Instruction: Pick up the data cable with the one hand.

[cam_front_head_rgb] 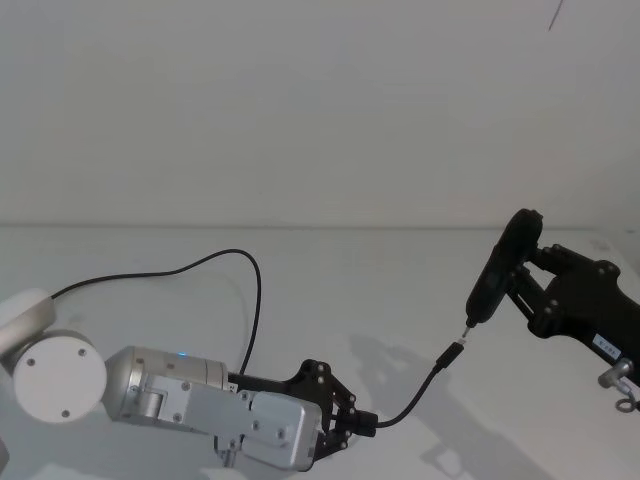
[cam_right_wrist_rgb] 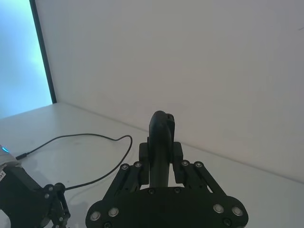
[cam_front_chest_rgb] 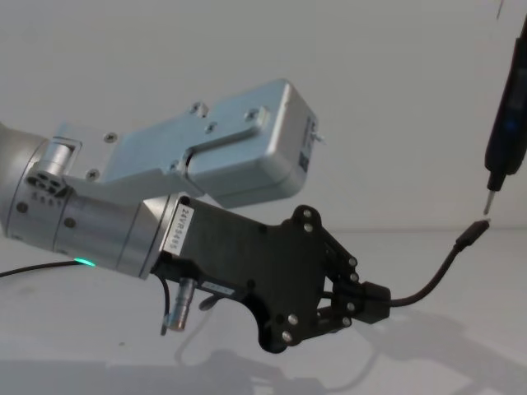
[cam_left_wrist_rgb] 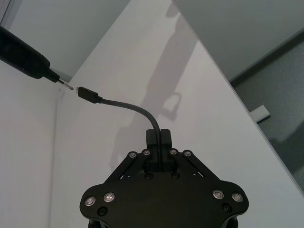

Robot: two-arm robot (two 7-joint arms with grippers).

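Above the table (cam_front_head_rgb: 330, 290), left pincer (cam_front_head_rgb: 362, 422) clamps data cable (cam_front_head_rgb: 415, 395); right pincer (cam_front_head_rgb: 520, 270) grips pen-like tool (cam_front_head_rgb: 500, 265).

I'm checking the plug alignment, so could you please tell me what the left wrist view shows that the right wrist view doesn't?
Left wrist view: the data cable runs from the left gripper, shut on it, to its plug, close to the pen-like tool's tip; whether they touch is unclear.

Right wrist view: the right gripper shut on that tool, and the cable's slack looping over the table.

Both: cable, tool, white table.
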